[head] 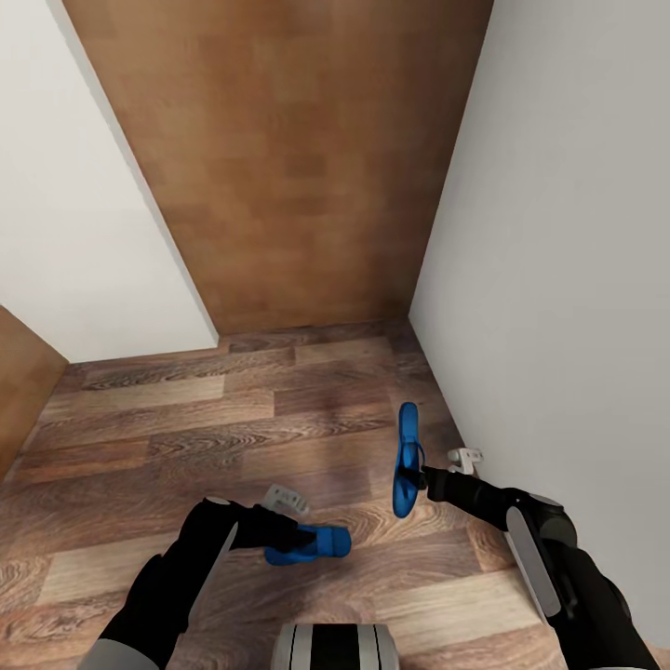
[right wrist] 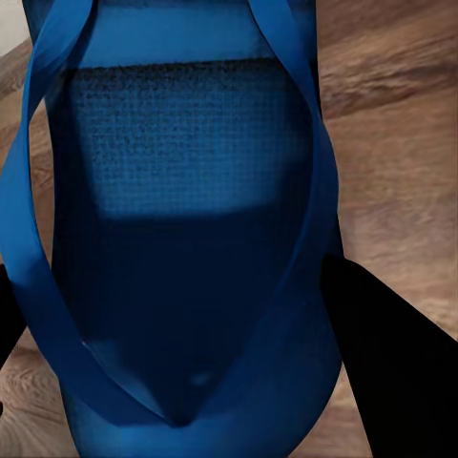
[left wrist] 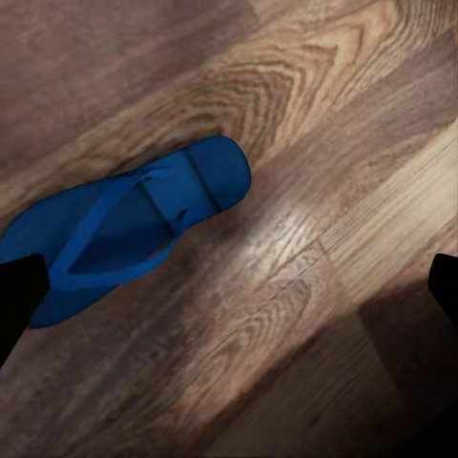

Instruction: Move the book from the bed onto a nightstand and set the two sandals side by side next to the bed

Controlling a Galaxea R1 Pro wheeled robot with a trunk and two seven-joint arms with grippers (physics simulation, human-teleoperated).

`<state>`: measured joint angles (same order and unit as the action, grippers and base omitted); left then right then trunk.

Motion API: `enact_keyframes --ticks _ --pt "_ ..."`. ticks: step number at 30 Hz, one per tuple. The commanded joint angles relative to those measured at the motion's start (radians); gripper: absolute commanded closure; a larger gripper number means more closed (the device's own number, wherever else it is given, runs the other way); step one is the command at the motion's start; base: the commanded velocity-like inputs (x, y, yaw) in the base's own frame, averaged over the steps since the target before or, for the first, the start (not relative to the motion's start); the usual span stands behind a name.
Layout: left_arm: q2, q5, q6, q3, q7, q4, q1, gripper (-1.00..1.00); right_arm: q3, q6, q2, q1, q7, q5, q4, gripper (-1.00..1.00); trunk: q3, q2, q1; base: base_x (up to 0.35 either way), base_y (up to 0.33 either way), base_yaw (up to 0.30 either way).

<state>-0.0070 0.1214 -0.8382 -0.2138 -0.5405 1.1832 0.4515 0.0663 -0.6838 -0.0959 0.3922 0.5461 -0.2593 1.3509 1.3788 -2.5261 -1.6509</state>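
The robot stands in a narrow stretch of wood-plank floor (head: 233, 409) between white walls (head: 558, 233), facing a brown wooden panel (head: 288, 158), perhaps a door or the side of a wardrobe. Only the right arm carries one blue sandal.

The right gripper (head: 426, 481) is closed on the right-hand sandal (head: 406, 461), which hangs edge-on near the right wall, its long axis pointing away from the robot. In the right wrist view that sandal (right wrist: 181, 239) sits between the two dark fingers (right wrist: 382, 353), sole and straps facing the camera, so the hold looks firm.

The left gripper (head: 302, 537) has the other sandal (head: 312, 543) below it, on the floor just ahead of the robot's base (head: 337, 647). In the left wrist view this sandal (left wrist: 134, 229) runs off toward one dark finger (left wrist: 19, 296) while the other finger (left wrist: 444, 281) stands well apart at the opposite edge. The jaws look spread and do not hold the sandal.

With only the right-hand sandal collected, the step in hand appears to be picking up the other one. The next move calls for turning the base toward the bedroom, keeping the right-hand sandal away from the wall, and grasping the left sandal from the floor before travelling. Then the pair should be lowered beside the bed, parallel and close together.
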Motion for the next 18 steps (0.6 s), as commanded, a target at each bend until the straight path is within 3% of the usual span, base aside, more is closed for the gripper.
enact_keyframes --ticks 1,13,18 --pt "0.000 0.011 -0.002 0.001 -0.009 0.001 0.001 -1.00 0.001 -0.007 0.000 0.000 0.002 -0.004 0.001 1.00 0.001 0.000 0.000 0.029 0.000 0.000" --pt "-0.002 0.011 0.002 -0.001 -0.009 -0.008 0.000 -1.00 0.001 -0.007 0.003 0.000 0.002 -0.003 0.001 1.00 0.001 0.000 0.000 0.138 0.000 0.000" --pt "0.002 0.015 0.078 0.003 -0.012 -0.011 0.000 -1.00 -0.001 -0.006 0.004 0.000 -0.001 0.004 -0.002 1.00 0.001 0.000 0.000 0.009 0.000 0.000"
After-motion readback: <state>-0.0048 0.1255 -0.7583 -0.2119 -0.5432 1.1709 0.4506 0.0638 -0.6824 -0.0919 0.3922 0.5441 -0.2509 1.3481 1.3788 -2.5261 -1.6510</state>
